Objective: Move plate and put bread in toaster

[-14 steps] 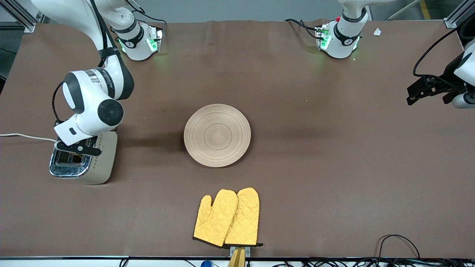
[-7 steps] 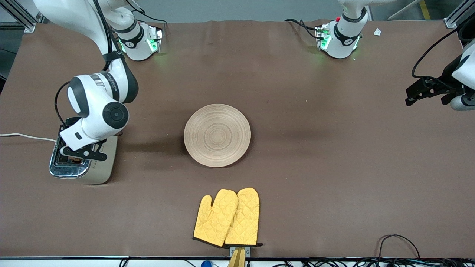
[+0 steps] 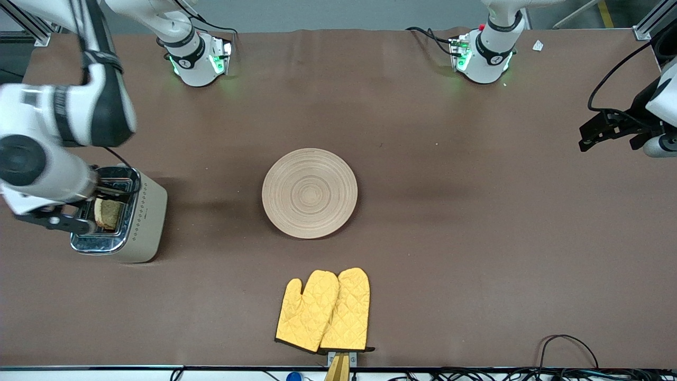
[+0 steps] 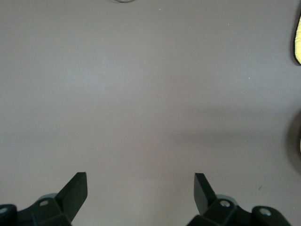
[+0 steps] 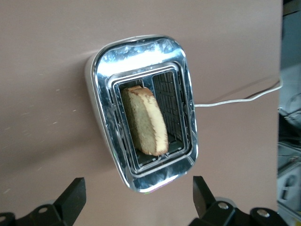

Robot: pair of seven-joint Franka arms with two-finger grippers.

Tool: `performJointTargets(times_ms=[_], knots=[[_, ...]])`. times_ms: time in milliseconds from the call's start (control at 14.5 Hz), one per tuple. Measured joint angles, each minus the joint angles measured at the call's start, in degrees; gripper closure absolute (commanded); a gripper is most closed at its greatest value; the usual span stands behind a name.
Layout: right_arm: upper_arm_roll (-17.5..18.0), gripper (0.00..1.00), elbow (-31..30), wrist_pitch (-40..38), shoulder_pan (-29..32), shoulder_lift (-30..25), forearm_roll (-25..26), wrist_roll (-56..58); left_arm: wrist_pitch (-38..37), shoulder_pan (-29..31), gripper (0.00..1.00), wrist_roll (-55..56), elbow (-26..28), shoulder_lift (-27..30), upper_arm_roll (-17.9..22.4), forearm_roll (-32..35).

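Observation:
The cream toaster with a chrome top stands at the right arm's end of the table. The brown bread sits tilted in one slot, its crust sticking out. My right gripper hangs open and empty above the toaster. In the right wrist view its fingers straddle the toaster's end, well above the bread. The pale ringed plate lies bare at the table's middle. My left gripper waits open and empty over bare table at the left arm's end; its wrist view shows mostly tabletop, with a bit of yellow mitt at the right edge.
A pair of yellow oven mitts lies nearer the front camera than the plate. The toaster's white cord runs off toward the table's edge. Black cables lie at the front edge.
My right arm has lifted up and away from the toaster top, with its gripper open. The bread now shows in the slot. The plate and the left arm have stayed put.

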State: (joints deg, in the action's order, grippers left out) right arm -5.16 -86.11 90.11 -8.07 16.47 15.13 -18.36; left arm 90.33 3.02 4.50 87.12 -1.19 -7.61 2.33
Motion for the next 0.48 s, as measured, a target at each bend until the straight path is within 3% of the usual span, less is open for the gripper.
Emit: performJointTargets(times_ms=[207, 483], knots=[[1.99, 0.0, 5.54, -2.89, 4.45, -3.25, -6.36, 5.12, 0.0, 0.02, 0.0, 0.0, -0.02, 0.0, 0.0, 0.0], [3.0, 0.0, 7.18, -4.3, 7.26, -11.79, -11.89, 12.18, 0.0, 0.02, 0.0, 0.0, -0.03, 0.0, 0.0, 0.0]])
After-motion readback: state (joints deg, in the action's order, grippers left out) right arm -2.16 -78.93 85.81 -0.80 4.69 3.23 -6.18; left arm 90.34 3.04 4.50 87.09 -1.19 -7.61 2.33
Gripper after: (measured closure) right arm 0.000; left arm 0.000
